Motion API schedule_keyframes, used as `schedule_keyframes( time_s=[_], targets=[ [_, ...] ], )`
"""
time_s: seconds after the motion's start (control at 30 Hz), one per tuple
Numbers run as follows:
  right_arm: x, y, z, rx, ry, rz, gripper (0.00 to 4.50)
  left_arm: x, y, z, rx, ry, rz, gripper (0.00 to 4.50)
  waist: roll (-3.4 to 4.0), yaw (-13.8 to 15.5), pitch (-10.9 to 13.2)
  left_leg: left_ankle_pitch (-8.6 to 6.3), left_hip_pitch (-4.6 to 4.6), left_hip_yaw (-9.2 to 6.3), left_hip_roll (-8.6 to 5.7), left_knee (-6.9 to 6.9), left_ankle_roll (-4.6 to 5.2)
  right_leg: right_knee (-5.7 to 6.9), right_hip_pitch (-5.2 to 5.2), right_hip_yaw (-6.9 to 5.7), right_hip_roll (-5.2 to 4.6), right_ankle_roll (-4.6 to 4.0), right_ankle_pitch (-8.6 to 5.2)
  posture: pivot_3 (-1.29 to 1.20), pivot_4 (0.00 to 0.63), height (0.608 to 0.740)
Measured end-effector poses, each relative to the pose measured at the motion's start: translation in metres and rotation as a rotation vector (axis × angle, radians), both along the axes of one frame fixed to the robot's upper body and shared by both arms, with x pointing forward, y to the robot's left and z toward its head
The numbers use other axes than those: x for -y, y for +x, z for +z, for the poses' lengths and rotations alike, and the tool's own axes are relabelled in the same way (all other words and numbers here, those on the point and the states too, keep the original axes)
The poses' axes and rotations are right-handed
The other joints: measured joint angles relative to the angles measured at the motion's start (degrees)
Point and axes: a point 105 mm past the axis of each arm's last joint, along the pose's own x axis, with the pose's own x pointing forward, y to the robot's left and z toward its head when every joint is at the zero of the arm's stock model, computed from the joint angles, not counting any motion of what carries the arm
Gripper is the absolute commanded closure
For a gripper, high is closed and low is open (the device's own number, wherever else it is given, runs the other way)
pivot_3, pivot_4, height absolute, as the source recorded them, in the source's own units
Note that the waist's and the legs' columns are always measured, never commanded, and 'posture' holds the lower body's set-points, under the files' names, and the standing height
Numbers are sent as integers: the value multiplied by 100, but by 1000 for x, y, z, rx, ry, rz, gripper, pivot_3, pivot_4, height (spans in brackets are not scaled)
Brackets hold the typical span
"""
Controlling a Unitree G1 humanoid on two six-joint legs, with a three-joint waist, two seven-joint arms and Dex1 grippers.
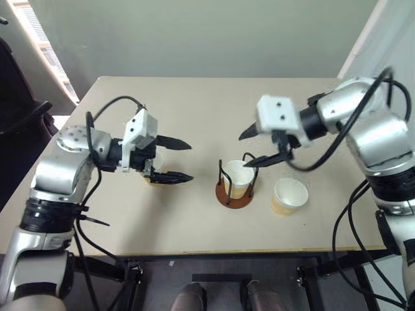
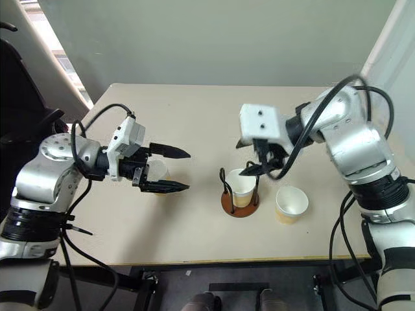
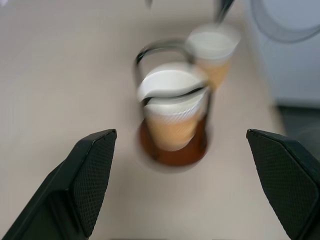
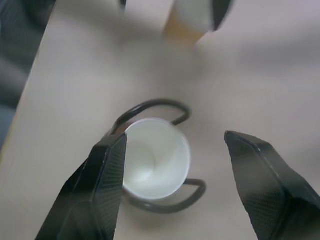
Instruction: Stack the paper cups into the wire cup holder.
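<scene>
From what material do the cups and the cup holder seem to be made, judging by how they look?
The cup in the holder and the cup beside it look like paper: matte white inside, thin rim, tan outer wall. The holder's loops look like thin black metal wire, bent smoothly, slightly glossy. Its round base is reddish-brown and smooth; wood or plastic, I cannot tell which.

Pale surface [image 1: 194,110] against a plain wall

The beige, matte surface has a rounded far corner at ten o'clock and a thin light front edge. Behind it, at twelve o'clock, rises a grey-green wall [image 1: 194,32]. At nine to ten o'clock a dark chair-like shape [image 1: 19,97] stands beside a bright window strip [image 1: 39,45]. At two o'clock a white panel [image 1: 382,32] leans in. Black frame legs [image 1: 123,278] show beneath, at six o'clock.
</scene>
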Motion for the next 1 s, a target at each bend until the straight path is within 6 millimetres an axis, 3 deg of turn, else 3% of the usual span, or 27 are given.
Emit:
schedule_keyframes(
  time_s=[0.13,0.4,0.7,1.0],
  targets=[
    [3,-16,17,-119,140,4,1225,-10,-3,-6,40,148,59,0,0,-1,0,6,1,0,-1,-1,-9,1,-1,1,2,-9,-16,0,150,740],
    [1,-27,21,-219,207,11,1225,-34,12,-36,78,418,195,0,0,0,0,5,2,-4,0,-8,-9,12,-10,0,2,-19,-22,0,150,740],
    [2,-28,24,-216,225,1,1225,-36,29,-41,139,489,220,0,0,1,0,-1,-1,-5,-1,-14,-7,13,-17,0,0,-20,-20,0,150,740],
    [3,-27,25,-213,235,-13,1225,-40,31,-44,133,526,217,0,0,1,0,-2,-3,-5,-1,-17,-7,13,-20,0,1,-18,-19,0,150,740]
  ],
)
